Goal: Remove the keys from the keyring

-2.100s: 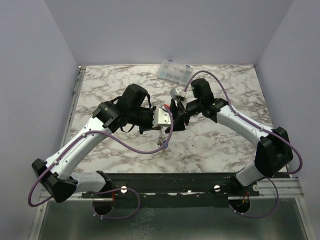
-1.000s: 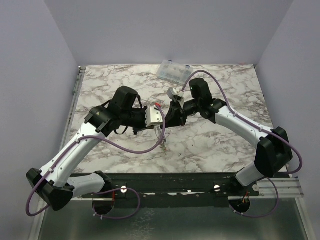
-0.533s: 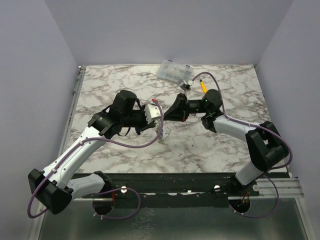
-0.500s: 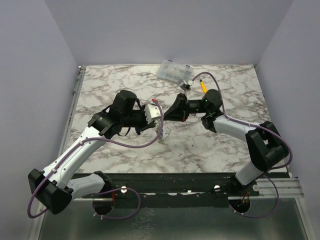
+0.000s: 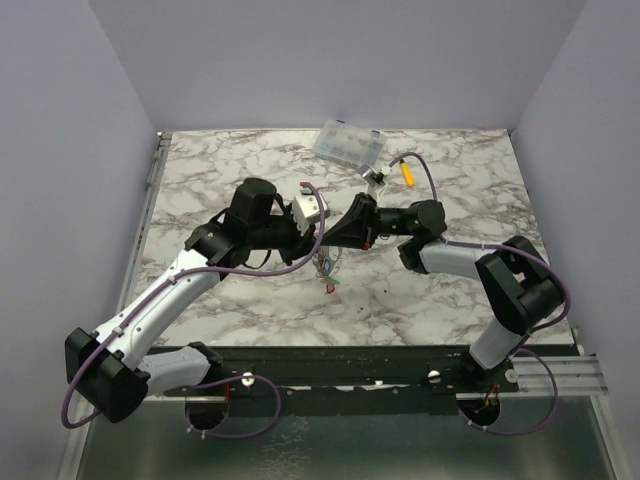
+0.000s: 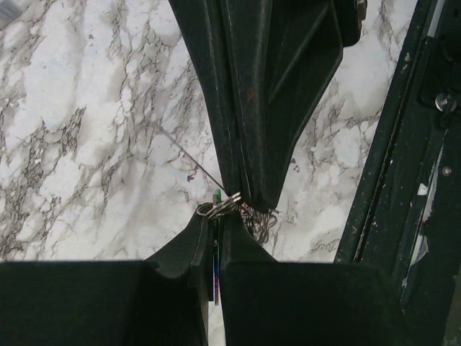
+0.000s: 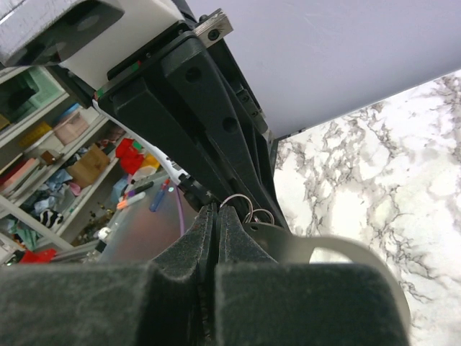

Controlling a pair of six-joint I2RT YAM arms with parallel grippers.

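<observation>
Folding in since half a second ago, the right arm's elbow sits closer to its base, and the left wrist has rolled so its white camera block faces upward. The keys (image 5: 326, 268) now dangle lower beneath the meeting fingertips, a small red piece lowest.

Both pairs of fingers are clenched tip to tip above the marble table (image 5: 220, 190). The left gripper (image 6: 215, 222) is pressed together; a thin green-and-blue sliver shows in the slit between its fingers, though I cannot tell whether it is pinched there or hanging beyond. Small split rings (image 6: 216, 208) bunch exactly where its tips meet those of the right gripper (image 7: 215, 211), which is likewise squeezed closed. The keyring (image 7: 338, 249), a flat grey loop, curves out just beside the right fingers, touching their outer side; whether it is clamped is unclear.

A yellow tool handle lies well behind the right fingers, near the clear box (image 5: 348, 146).
</observation>
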